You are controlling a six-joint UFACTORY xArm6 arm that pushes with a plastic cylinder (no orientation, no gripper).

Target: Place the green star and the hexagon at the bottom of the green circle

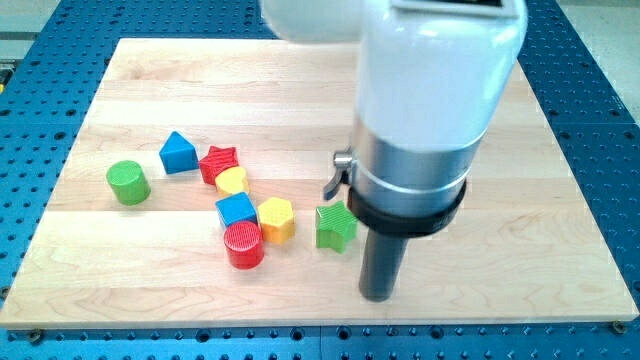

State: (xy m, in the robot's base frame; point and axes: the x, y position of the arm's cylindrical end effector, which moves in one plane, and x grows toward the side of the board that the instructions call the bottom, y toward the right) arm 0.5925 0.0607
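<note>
The green star (336,226) lies near the board's middle, toward the view's bottom. The yellow hexagon (276,218) sits just to its left, touching a red cylinder (243,244) and a blue cube (236,210). The green circle, a short green cylinder (128,182), stands alone at the view's left. My tip (377,295) rests on the board to the right of and below the green star, a short gap away from it.
A blue triangle (178,152), a red star (219,162) and a yellow heart (232,181) cluster left of centre. The wooden board (560,220) lies on a blue perforated table (600,100). The white arm body (430,90) covers the board's upper middle.
</note>
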